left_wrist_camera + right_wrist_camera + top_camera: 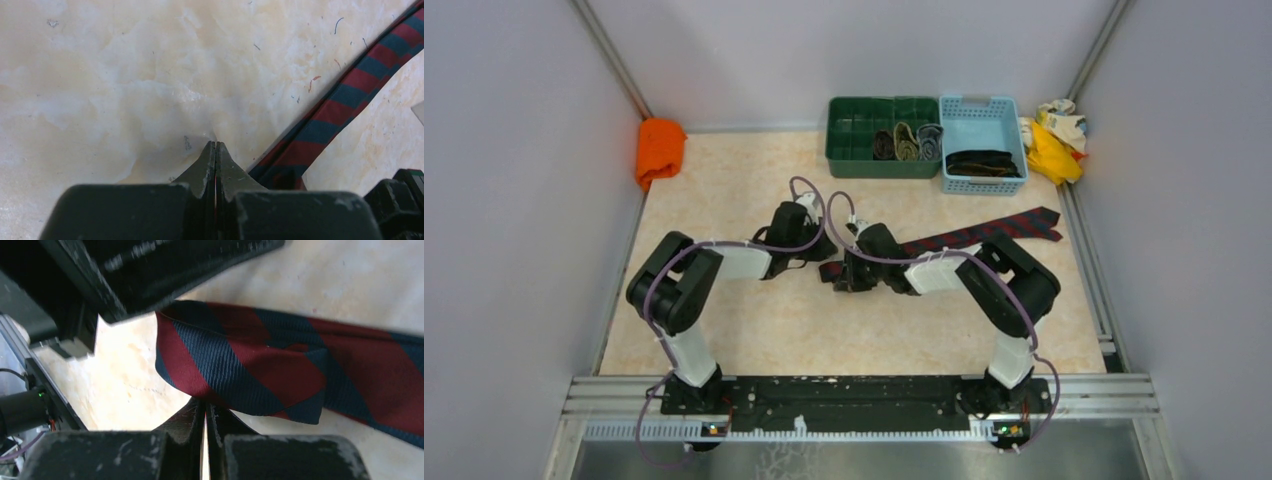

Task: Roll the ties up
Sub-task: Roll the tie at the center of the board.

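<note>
Closest to the lens, the right gripper (205, 404) has its two black fingers pressed together, with only a hairline of pale table showing between them. Their tips meet the near edge of the dark red and navy necktie (260, 365), right where its end is folded back on itself; whether any cloth is nipped between the tips cannot be told. From that fold the necktie runs off to the right of these jaws, lying flat on the marbled cream tabletop (125, 75). The left gripper (216, 146) is likewise closed, finger against finger, tips down at the table. A thin red sliver shows in the seam between its fingers, though whether that is pinched cloth cannot be told. The same necktie passes just to the right of these jaws and stretches away ahead and rightward. From above, the two grippers sit tip to tip at the necktie's end, mid-table. Well beyond both pairs of jaws stands a green bin (856, 150) holding rolled ties (907, 142), and beside it a light blue basket (980, 105) with dark ties (982, 162) in it. Yellow-and-cream rags (1056, 135) lie past the basket, and an orange cloth (660, 148) sits far off to the left.
</note>
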{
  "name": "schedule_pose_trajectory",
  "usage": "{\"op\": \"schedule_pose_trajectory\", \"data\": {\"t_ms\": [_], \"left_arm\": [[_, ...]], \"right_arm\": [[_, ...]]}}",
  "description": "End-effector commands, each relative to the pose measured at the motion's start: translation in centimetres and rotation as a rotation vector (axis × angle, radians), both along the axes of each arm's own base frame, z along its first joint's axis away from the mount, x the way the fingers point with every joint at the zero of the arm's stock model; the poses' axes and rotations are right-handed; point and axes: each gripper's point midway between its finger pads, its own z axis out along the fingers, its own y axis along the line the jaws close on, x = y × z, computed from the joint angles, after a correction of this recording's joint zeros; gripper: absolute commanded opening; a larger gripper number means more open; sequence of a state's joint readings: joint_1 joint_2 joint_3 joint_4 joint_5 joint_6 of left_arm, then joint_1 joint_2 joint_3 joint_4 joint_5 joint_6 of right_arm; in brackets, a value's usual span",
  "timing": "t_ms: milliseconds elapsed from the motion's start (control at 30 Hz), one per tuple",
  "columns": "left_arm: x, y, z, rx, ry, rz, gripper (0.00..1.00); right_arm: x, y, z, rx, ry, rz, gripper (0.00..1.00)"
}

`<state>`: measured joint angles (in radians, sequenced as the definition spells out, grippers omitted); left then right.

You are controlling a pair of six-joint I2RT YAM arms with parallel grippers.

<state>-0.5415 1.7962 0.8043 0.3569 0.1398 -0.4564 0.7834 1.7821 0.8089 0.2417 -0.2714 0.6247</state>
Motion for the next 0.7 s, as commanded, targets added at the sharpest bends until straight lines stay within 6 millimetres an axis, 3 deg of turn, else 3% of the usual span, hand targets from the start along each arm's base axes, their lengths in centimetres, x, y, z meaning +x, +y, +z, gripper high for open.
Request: {"op": "schedule_pose_trajectory", "data": {"t_ms": [0, 200, 400, 567, 667], "left_arm": [[-2.6, 1.6, -2.8, 0.061, 0.098, 0.002, 0.0], [-2.9, 1.5, -3.3, 0.059, 0.122, -0.007, 0.0], [-2.6, 2.0, -3.4, 0.088, 0.118, 0.018, 0.0], [-0.8, 3.8, -2.6, 0.171, 0.09, 0.122, 0.0], [0.2, 4.3, -1.7, 0.184, 0.068, 0.153, 0.0]], "right_arm": [[1.7, 1.4, -0.3, 0.011, -0.039, -0.018, 0.0], [3.1, 2.4, -0.3, 0.004, -0.068, -0.015, 0.0], [3.0, 2.8, 0.3, 0.028, -0.078, 0.007, 0.0], [2.3, 2.8, 2.4, 0.056, -0.093, 0.041, 0.0], [2.1, 1.3, 4.3, 0.03, -0.136, 0.018, 0.0]]}}
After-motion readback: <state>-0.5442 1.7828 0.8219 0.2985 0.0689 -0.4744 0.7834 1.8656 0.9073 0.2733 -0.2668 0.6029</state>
